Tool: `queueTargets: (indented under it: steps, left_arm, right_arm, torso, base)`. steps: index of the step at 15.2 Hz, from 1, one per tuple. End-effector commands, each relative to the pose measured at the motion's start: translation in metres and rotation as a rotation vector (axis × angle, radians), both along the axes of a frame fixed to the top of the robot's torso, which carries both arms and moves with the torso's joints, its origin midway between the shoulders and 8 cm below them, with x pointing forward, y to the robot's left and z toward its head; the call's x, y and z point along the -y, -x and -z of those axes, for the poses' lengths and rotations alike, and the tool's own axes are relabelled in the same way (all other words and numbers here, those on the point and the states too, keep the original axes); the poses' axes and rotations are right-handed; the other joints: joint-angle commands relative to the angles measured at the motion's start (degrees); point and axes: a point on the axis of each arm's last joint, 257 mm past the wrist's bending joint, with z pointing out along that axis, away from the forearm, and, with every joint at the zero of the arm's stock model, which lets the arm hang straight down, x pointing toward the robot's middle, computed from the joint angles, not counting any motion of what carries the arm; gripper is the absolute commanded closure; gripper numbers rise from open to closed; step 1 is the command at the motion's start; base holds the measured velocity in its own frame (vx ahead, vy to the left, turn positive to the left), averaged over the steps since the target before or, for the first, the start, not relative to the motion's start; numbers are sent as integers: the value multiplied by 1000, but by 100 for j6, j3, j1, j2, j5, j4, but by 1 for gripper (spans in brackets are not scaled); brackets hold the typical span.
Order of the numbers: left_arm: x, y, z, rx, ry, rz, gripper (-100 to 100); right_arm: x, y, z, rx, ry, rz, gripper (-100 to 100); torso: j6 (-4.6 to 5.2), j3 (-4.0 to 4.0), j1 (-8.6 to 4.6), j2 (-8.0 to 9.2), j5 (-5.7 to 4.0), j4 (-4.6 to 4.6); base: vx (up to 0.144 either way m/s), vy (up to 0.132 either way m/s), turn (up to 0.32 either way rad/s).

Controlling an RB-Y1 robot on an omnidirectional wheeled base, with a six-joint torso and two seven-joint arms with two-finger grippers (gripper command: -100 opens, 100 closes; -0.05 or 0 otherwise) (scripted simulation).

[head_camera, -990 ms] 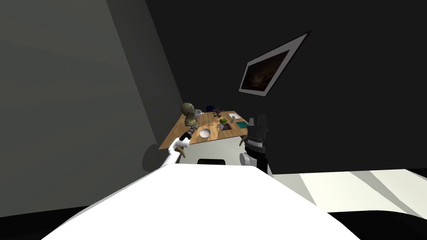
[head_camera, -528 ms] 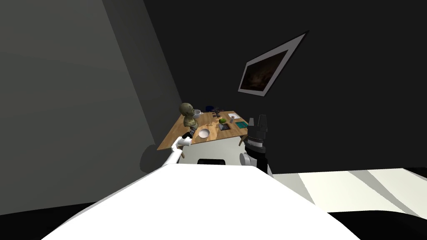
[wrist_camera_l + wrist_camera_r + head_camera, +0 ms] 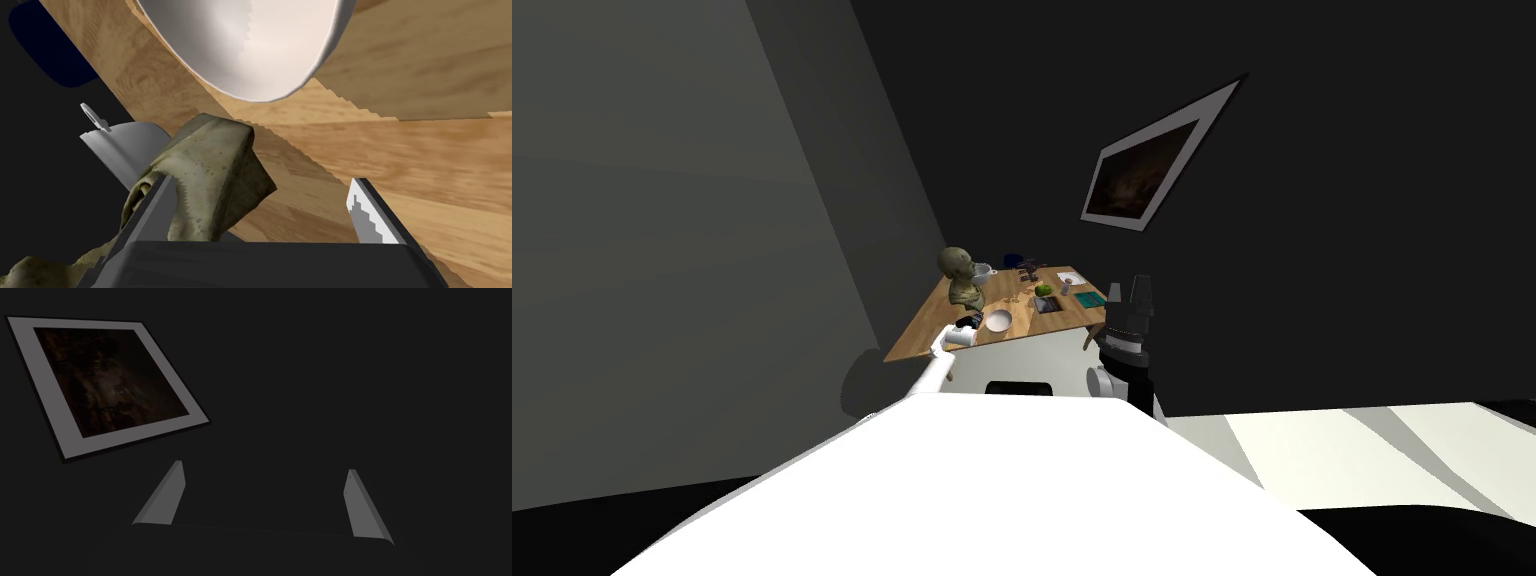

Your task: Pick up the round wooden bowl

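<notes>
The left hand (image 3: 261,180), fingers spread, is low over the near-left part of the desk (image 3: 912,345), with bare wood between it and the white bowl (image 3: 240,45). An olive bust (image 3: 215,165) crowds one finger, standing just far-left of the bowl. To the bowl's right the desk is bare as far as a dark flat thing (image 3: 1050,305).

Bowl (image 3: 999,320) on the table (image 3: 917,340) near its front edge, bust (image 3: 961,277) behind, left claw (image 3: 262,180) just beside it.
</notes>
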Motion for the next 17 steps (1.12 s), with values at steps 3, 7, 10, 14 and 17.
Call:
queueTargets:
  steps: [3,7,10,14,17]
  left_arm:
    - [6,11,21,-98,4,-6,-100]
    - [21,24,43,-208,17,-4,-100]
    - [27,28,48,-240,22,-2,-100]
    - [53,40,62,-319,51,12,-100]
    - [46,42,70,-303,44,5,-100]
  right_arm:
    - [0,0,0,0,0,0,0]
    - [0,0,0,0,0,0,0]
    - [0,0,0,0,0,0,0]
    - [0,0,0,0,0,0,0]
    - [0,0,0,0,0,0,0]
  torso:
    - [0,0,0,0,0,0]
    - [-1,1,3,3,0,0]
    - [-1,0,1,1,0,0]
    - [-1,2,3,3,1,0]
    - [-2,1,12,1,2,0]
  base:
    - [11,-31,-12]
    - [7,-27,-13]
    - [12,-27,-9]
    - [6,-22,-9]
    - [23,-1,-17]
